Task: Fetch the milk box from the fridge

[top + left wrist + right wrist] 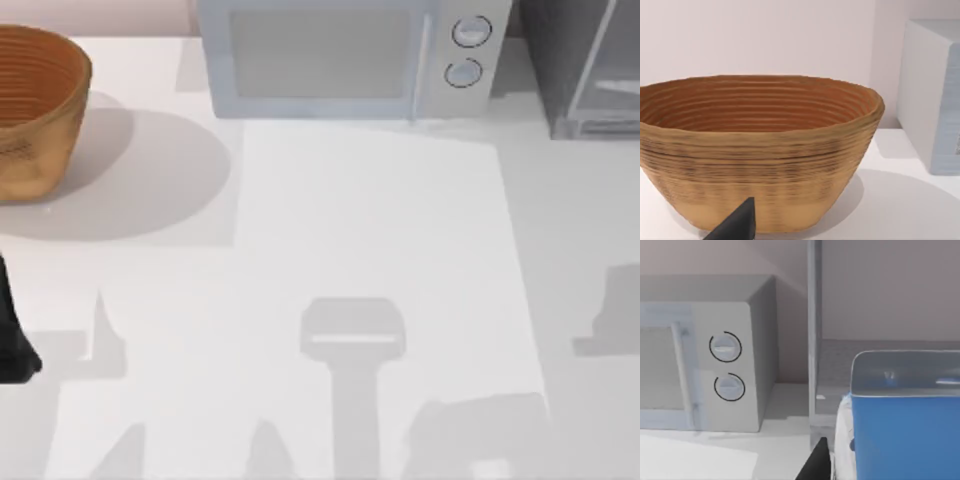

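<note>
The milk box [905, 435], bright blue with a white side, looms large and close in the right wrist view. My right gripper is shut on it, and one dark fingertip [817, 462] presses against its white side. Behind it stands the fridge [812, 355], with its light upright frame and dark inside. In the top view the dark grey fridge [555, 60] sits at the back right, its paler door panel [612, 70] beside it. My left arm [14, 345] is parked at the table's left edge, its gripper open, with one fingertip [738, 225] in front of the basket.
A light grey microwave [340, 55] with two round knobs [726, 346] stands at the back middle, left of the fridge. A woven brown basket [30, 100] stands at the back left, close in front of my left gripper [760, 150]. Arm shadows fall on the white table [370, 250].
</note>
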`<state>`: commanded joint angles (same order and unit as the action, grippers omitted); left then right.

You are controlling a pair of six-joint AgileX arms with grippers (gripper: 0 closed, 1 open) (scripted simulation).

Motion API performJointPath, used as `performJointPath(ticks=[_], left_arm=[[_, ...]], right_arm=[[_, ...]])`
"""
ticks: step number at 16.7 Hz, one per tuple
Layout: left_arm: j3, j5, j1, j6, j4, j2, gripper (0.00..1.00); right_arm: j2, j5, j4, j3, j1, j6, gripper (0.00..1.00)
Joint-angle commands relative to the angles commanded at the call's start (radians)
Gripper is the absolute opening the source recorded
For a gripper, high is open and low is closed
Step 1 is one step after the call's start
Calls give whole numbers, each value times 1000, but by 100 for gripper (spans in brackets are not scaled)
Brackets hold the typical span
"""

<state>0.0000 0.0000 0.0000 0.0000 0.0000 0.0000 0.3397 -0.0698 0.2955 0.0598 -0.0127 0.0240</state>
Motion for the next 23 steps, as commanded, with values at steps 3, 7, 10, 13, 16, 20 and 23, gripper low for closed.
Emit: performJointPath(ticks=[3, 7, 10, 13, 16, 20, 23], left_arm=[[0, 0, 0, 0, 0, 0, 100], [0, 0, 0, 0, 0, 0, 100], [0, 0, 0, 0, 0, 0, 100], [0, 0, 0, 0, 0, 0, 100], [0, 0, 0, 0, 0, 0, 100], [0, 0, 0, 0, 0, 0, 100], [0, 0, 0, 0, 0, 0, 100]], right_arm=[[251, -56, 216, 41, -17, 11, 0], [641, -149, 549, 103, -50, 19, 0], [947, -227, 808, 150, -79, 19, 0], [1237, -302, 1052, 195, -110, 15, 0], [1491, -371, 1265, 233, -140, 9, 0], [1741, -440, 1474, 270, -170, 1, 0], [1841, -468, 1556, 284, -183, -3, 0]])
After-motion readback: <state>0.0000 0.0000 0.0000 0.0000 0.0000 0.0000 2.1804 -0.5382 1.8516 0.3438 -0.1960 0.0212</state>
